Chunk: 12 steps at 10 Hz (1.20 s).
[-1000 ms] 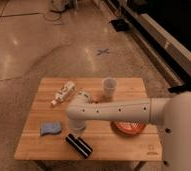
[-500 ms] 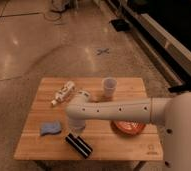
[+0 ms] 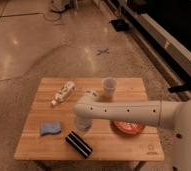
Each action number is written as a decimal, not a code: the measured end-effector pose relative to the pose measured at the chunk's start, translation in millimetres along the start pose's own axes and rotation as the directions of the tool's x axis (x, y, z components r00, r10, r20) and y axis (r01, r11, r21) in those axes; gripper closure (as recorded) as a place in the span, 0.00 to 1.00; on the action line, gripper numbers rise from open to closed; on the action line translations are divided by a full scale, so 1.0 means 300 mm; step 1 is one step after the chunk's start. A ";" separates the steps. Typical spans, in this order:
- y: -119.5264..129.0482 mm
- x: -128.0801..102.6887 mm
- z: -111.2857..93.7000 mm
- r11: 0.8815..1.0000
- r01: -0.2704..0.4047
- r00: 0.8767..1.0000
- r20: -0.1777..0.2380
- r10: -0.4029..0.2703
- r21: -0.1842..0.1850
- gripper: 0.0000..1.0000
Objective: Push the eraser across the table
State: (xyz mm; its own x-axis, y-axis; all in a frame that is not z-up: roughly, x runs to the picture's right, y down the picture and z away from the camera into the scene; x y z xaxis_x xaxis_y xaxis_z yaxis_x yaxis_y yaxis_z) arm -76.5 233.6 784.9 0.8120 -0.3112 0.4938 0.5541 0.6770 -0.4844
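The eraser (image 3: pixel 79 144), a black oblong block with a pale stripe, lies slantwise near the front edge of the light wooden table (image 3: pixel 49 147). My gripper (image 3: pixel 82 126) hangs at the end of the white arm, just behind and above the eraser's far end, close to the table top. The white arm reaches in from the right across the table's middle.
A wavy blue sponge (image 3: pixel 50 128) lies left of the eraser. A white bottle (image 3: pixel 63 93) lies on its side at the back left. A white cup (image 3: pixel 108 87) stands at the back. A red bowl (image 3: pixel 126 127) sits to the right, partly under the arm. A dark logo mark (image 3: pixel 150 147) sits near the front right corner.
The gripper has shifted slightly near the eraser's far end. The eraser and the other objects have not moved.
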 end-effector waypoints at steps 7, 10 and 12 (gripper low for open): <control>-0.007 -0.014 0.052 0.999 0.028 0.999 -0.016 -0.029 -0.046 1.00; -0.023 -0.060 0.049 0.997 0.069 0.998 -0.008 -0.069 -0.043 1.00; -0.028 -0.093 0.050 0.994 0.100 0.995 -0.003 -0.100 -0.043 1.00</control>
State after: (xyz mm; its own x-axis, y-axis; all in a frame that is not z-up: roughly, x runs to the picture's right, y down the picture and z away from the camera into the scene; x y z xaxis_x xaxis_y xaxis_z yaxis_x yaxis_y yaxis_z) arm -106.7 246.6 786.2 0.7530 -0.3795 0.5376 0.6398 0.6132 -0.4632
